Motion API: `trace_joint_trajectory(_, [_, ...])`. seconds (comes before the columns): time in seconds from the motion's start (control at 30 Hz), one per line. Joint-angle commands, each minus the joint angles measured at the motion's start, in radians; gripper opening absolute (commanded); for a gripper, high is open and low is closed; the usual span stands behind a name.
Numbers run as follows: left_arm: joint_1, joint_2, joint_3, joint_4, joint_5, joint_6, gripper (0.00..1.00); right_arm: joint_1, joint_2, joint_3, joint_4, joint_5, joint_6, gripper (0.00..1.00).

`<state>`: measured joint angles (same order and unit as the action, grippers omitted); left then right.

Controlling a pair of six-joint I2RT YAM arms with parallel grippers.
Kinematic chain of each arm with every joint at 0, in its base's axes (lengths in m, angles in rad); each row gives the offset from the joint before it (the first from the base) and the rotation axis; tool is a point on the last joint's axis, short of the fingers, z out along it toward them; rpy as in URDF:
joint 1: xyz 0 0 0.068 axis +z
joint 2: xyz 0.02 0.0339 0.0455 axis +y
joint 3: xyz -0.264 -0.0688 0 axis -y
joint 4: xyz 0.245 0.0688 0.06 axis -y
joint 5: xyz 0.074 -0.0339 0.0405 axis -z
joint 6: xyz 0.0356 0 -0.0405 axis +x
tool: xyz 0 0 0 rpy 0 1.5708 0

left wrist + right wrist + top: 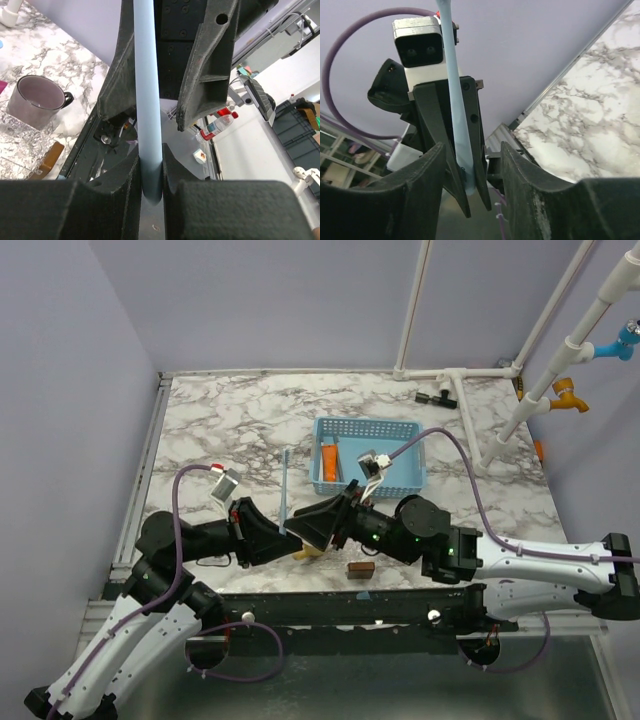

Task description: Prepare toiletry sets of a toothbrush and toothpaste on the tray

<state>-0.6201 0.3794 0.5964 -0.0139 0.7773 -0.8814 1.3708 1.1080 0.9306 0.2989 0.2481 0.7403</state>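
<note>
My left gripper (281, 531) is shut on the lower end of a light blue toothbrush (285, 490), which stands upright above the table's near middle. In the left wrist view the handle (148, 100) is pinched between the pads of that gripper (151, 172). My right gripper (312, 524) is open and faces the left one, its jaws on either side of the toothbrush without touching it. In the right wrist view the toothbrush (456, 105) stands between my open fingers (422, 192). The blue basket tray (400, 430) holds an orange toothpaste tube (328, 464).
A small brown block (360, 568) lies near the front edge, with a yellow object (311, 552) under the grippers. White pipes (455, 375) run along the back right. A grey mug (34, 100) shows in the left wrist view.
</note>
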Motion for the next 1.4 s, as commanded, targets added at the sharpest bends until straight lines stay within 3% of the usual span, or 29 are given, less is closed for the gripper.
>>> trace_joint_trajectory(0.0, [0.003,0.01,0.038,-0.084,0.015,0.065,0.0,0.004,-0.048,0.012,-0.134,0.006,-0.032,0.54])
trace_joint_trajectory(0.3, [0.004,0.007,0.083,-0.333,0.034,0.206,0.0,0.005,-0.089,0.118,-0.398,0.001,-0.101,0.64])
trace_joint_trajectory(0.5, [0.003,0.012,0.116,-0.486,0.04,0.298,0.0,0.005,-0.037,0.251,-0.568,0.048,-0.136,0.64])
trace_joint_trajectory(0.87, [0.002,0.05,0.175,-0.702,0.186,0.46,0.0,-0.008,0.066,0.508,-0.844,0.043,-0.198,0.7])
trace_joint_trajectory(1.1, [0.002,0.108,0.259,-0.907,0.083,0.566,0.0,-0.028,0.168,0.668,-1.028,0.108,-0.089,0.71])
trace_joint_trajectory(1.37, [0.001,0.145,0.298,-1.006,-0.045,0.601,0.0,-0.059,0.244,0.751,-1.081,0.099,0.035,0.7])
